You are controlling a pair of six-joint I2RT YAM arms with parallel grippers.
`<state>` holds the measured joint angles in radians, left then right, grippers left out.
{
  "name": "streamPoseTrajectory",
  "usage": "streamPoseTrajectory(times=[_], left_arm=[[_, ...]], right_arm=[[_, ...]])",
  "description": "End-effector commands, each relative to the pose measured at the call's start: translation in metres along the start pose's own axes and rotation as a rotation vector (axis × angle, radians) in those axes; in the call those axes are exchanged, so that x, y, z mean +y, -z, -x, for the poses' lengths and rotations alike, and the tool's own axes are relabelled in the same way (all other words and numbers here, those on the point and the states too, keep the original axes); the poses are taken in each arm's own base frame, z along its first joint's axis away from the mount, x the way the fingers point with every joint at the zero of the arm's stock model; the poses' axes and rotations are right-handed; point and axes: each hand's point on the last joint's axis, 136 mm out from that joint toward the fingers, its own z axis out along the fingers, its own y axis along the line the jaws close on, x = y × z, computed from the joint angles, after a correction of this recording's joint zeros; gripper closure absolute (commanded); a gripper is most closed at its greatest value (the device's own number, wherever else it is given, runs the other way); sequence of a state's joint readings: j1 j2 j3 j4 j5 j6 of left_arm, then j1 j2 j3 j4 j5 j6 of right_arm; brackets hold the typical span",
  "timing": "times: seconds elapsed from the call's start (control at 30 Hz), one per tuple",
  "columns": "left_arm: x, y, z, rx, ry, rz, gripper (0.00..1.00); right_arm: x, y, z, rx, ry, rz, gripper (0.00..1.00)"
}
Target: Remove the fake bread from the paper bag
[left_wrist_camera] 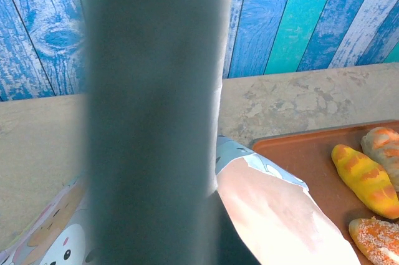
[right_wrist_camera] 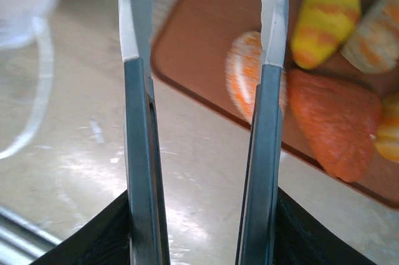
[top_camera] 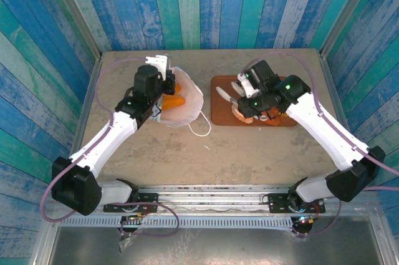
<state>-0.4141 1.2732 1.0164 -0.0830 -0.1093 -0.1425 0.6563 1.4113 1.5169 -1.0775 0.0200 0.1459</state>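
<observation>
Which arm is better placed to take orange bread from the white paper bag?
Probably right: the right tool is open and empty above the flat brown tray. The left tool is at the rim of the white paper bag, apparently holding it open.

A blurred claw finger (left_wrist_camera: 153, 115) hides much of the paper bag (left_wrist_camera: 274, 215).

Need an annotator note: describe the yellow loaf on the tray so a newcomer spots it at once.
Find the brown tray on the right half of the table. Among the bread pieces on it, the loaf lies next to a paler tan loaf. It alone is bright yellow, an oval crossed by orange stripes.
</observation>
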Motion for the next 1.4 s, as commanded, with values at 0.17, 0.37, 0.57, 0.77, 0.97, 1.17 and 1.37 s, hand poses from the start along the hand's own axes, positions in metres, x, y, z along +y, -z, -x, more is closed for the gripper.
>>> streamPoseTrajectory(times=[0.17,0.37,0.57,0.77,0.97,1.17,1.37], left_arm=[[-0.010,0.003,0.012,-0.044,-0.026,-0.051,1.00],[-0.015,0.002,0.003,-0.032,-0.046,-0.087,1.00],[-0.022,0.011,0.002,-0.043,-0.068,-0.135,1.00],[-0.033,0.020,-0.002,-0.048,-0.101,-0.207,1.00],[-0.040,0.027,-0.005,-0.054,-0.127,-0.255,1.00],[-0.047,0.031,-0.001,-0.059,-0.143,-0.292,1.00],[-0.049,0.032,-0.002,-0.057,-0.150,-0.304,1.00]], right_arm=[[0.071,0.029,0.002,-0.024,0.055,0.152,0.49],[0.101,0.004,-0.003,0.051,0.127,0.171,0.50],[0.116,-0.029,0.004,0.085,0.156,0.143,0.51],[0.113,-0.054,0.017,0.083,0.167,0.038,0.51],[0.120,-0.075,0.019,0.081,0.205,-0.018,0.51],[0.126,-0.088,0.021,0.085,0.264,-0.056,0.51],[0.119,-0.094,0.023,0.102,0.295,-0.116,0.50]])
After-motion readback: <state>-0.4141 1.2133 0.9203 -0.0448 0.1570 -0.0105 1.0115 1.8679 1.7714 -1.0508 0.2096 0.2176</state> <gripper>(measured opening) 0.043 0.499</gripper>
